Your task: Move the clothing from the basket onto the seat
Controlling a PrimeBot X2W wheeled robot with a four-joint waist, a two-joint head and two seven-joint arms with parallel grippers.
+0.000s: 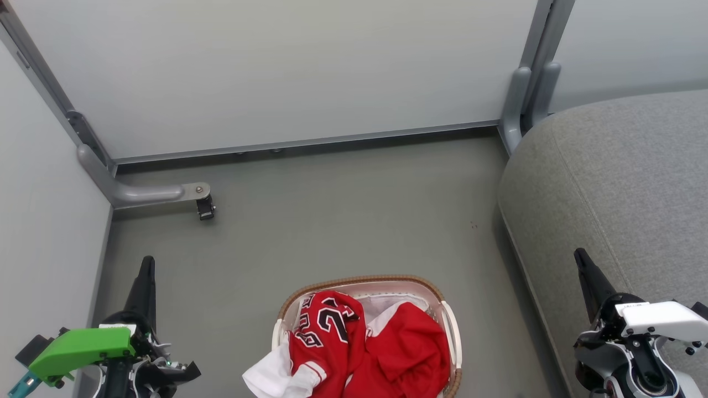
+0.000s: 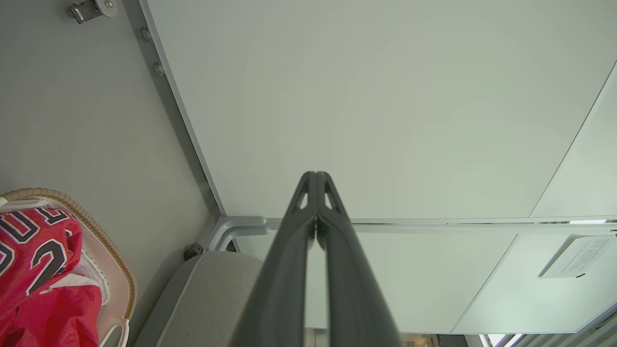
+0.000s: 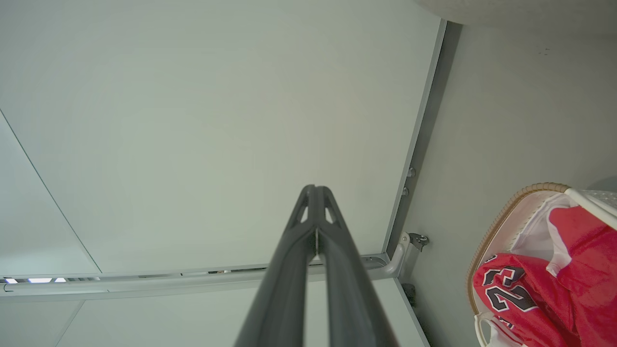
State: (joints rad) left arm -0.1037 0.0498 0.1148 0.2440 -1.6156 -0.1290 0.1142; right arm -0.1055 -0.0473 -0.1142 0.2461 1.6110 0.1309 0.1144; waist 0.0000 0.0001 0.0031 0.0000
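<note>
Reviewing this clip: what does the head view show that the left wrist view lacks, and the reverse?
Head view adds: the right hand, with its white wrist housing. Left wrist view adds: a white paper notice on a pale wall panel. Shared: the left hand, shut and empty; the oval cream plastic basket with a brown woven rim; the red numbered jersey inside it; the light-grey upholstered seat; a metal caster.

Jersey — black-and-white numeral "2" — rest folded, unreadable.
</note>
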